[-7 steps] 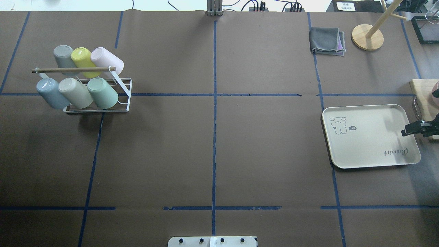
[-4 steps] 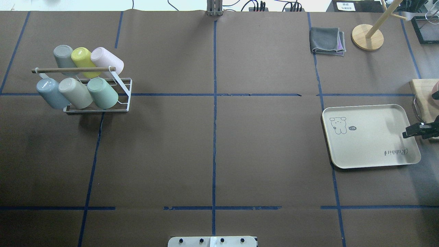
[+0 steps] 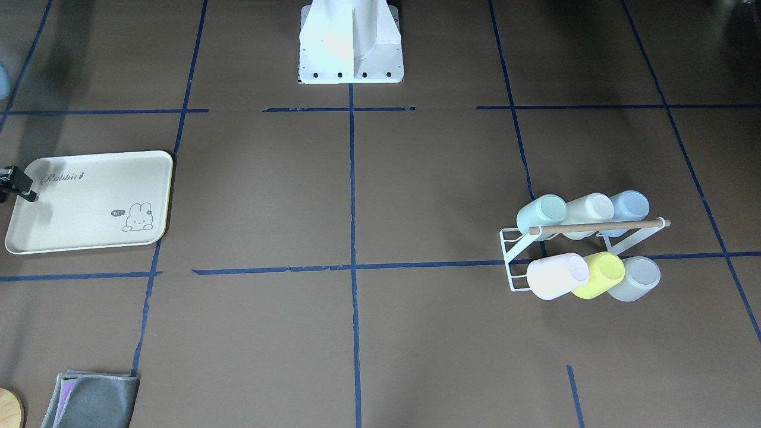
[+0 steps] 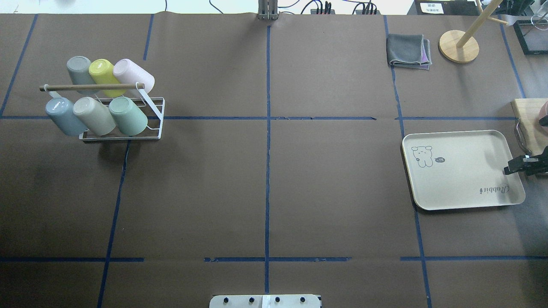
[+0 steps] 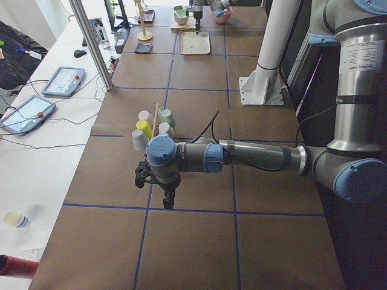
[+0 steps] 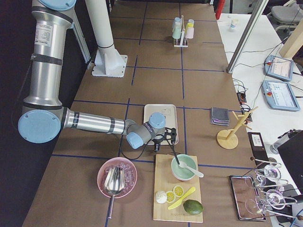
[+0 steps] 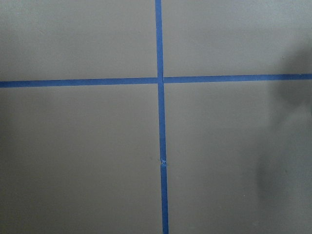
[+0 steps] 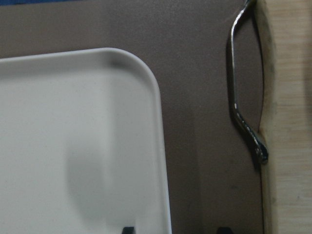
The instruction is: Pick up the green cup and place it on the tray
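Observation:
The green cup (image 4: 127, 116) lies tilted on a white wire rack (image 4: 155, 128) at the far left, at the right end of its nearer row; it also shows in the front view (image 3: 542, 214). The cream tray (image 4: 462, 171) with "Rabbit" script lies at the right, bare. My right gripper (image 4: 510, 168) hangs over the tray's right rim. In the right wrist view its two fingertips (image 8: 127, 229) stand apart either side of the tray's rim (image 8: 163, 146), open and empty. My left gripper (image 5: 164, 196) shows only in the left side view, over bare table near the rack; it is open.
The rack holds several other pastel cups, a yellow-green one (image 4: 102, 72) among them. A grey cloth (image 4: 408, 51) and a wooden stand (image 4: 458, 46) sit at the far right. A wooden cutting board (image 4: 528, 124) with a metal handle (image 8: 239, 112) lies just right of the tray.
My right gripper has drifted slightly toward the robot and outward along the tray's right rim. The cups and the tray have not moved.

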You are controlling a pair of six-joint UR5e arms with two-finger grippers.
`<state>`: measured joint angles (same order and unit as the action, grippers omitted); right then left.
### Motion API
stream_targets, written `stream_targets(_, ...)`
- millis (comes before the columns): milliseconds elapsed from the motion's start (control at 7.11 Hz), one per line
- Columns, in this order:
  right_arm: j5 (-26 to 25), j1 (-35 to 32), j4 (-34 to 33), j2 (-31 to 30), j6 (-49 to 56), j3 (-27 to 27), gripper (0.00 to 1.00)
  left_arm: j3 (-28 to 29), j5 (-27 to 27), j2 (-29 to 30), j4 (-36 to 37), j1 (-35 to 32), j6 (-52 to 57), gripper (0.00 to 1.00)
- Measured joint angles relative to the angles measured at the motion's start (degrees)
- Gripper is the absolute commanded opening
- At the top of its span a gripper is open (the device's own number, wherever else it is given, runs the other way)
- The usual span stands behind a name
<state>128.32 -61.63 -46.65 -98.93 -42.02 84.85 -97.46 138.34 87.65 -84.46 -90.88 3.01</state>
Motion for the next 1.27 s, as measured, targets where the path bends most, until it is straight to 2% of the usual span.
stream_targets(141, 0.0, -0.03, 0.05, -0.02, 0.04, -0.02, 0.0, -0.01, 0.0, 0.03, 0.0, 0.0, 0.04, 1.0)
stream_targets(703, 0.18, -0.18, 0.21, -0.32, -0.19, 0.88, 0.0, -0.03, 0.0, 0.12, 0.0, 0.0, 0.07, 1.0)
stream_targets(984, 0.65, -1.27, 0.24, -2.68, -0.25, 5.72, 0.0, -0.02, 0.0, 0.14, 0.0, 0.0, 0.07, 1.0)
stream_targets(1265, 3.4, -5.42, 0.24, -3.93, -0.28, 10.63, 0.0, -0.01, 0.0, 0.13, 0.0, 0.0, 0.07, 1.0)
